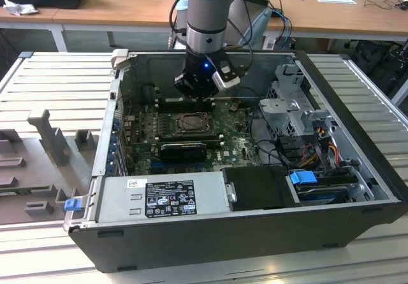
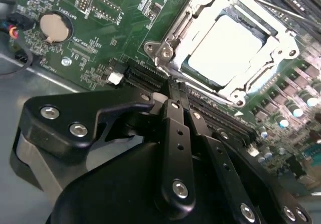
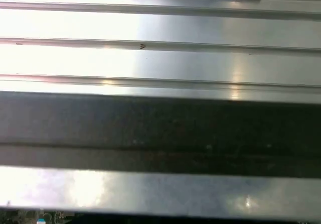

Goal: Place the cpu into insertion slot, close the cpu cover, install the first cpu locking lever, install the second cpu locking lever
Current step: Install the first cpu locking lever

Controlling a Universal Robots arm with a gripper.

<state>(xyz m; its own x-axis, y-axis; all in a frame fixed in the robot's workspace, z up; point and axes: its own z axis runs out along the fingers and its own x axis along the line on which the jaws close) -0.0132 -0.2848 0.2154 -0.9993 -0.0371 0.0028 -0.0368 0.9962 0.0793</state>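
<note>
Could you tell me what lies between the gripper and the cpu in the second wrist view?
A black expansion slot on the green board lies between the gripper and the cpu, beside the cpu cover.

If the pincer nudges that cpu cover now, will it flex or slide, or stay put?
The cpu cover is a thin silvery frame, so it would probably flex a little under a hard push. It lies flat around the cpu, beside the insertion slot, so it should pivot rather than slide. The shut pincer hovers beside it.
</note>
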